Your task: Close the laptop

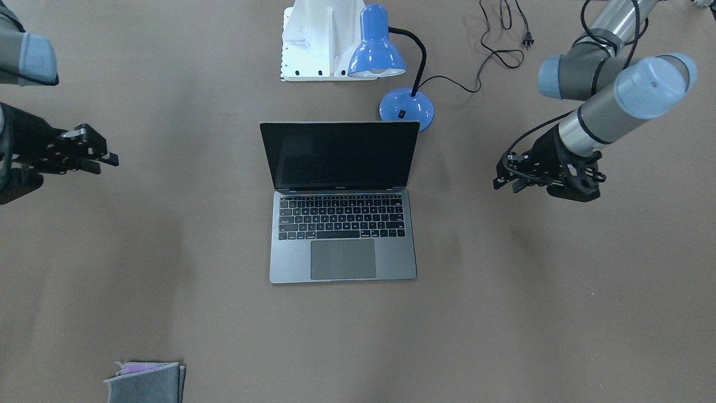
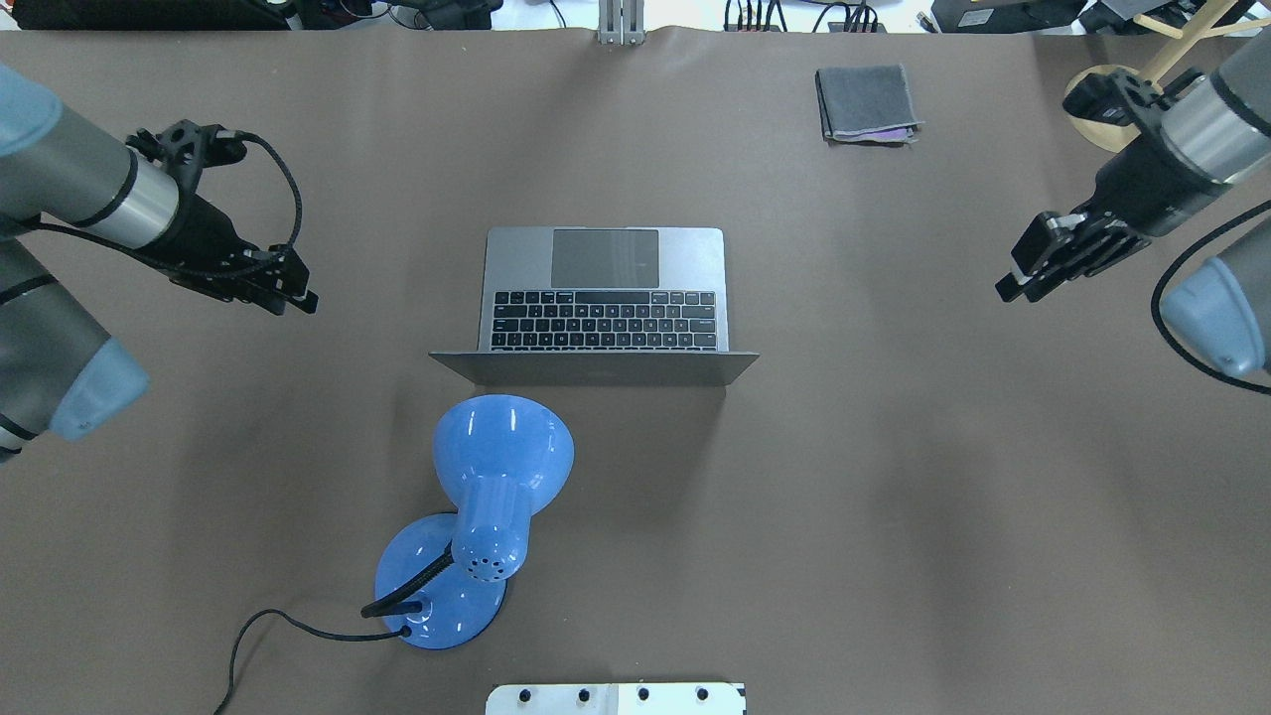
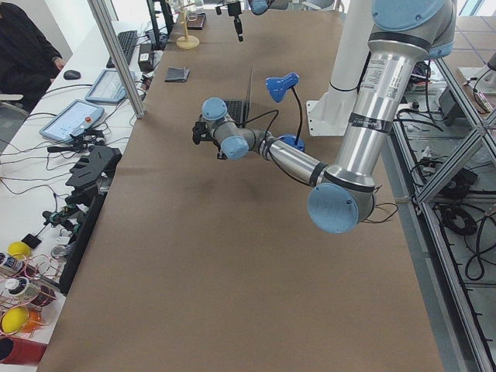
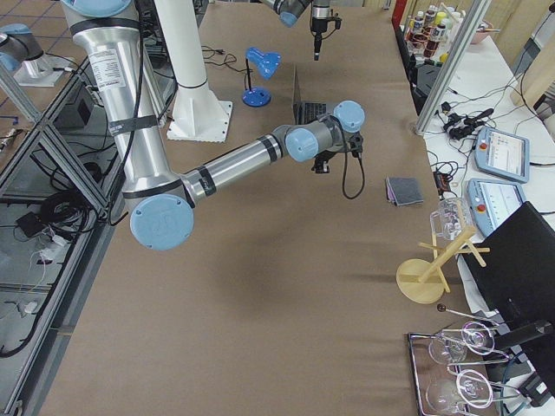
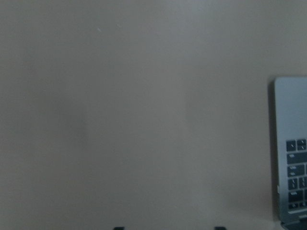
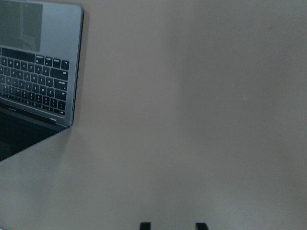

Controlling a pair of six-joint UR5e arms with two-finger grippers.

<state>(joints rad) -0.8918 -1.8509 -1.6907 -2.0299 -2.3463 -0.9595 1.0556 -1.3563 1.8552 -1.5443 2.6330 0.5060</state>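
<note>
The space-grey laptop [image 1: 341, 224] lies open in the middle of the table, its black screen upright and facing away from the robot. It also shows in the overhead view [image 2: 606, 288]. My left gripper [image 2: 290, 290] hovers open and empty well to the laptop's left, and the left wrist view catches only the laptop's edge [image 5: 292, 167]. My right gripper [image 2: 1021, 285] hovers open and empty well to its right. The right wrist view shows the keyboard corner [image 6: 38, 72].
A blue desk lamp [image 2: 501, 457] stands just behind the laptop's lid on the robot's side, its cord [image 1: 498, 50] trailing across the table. A folded grey cloth [image 2: 866, 102] lies at the far right. The white robot base [image 1: 313, 39] sits behind the lamp.
</note>
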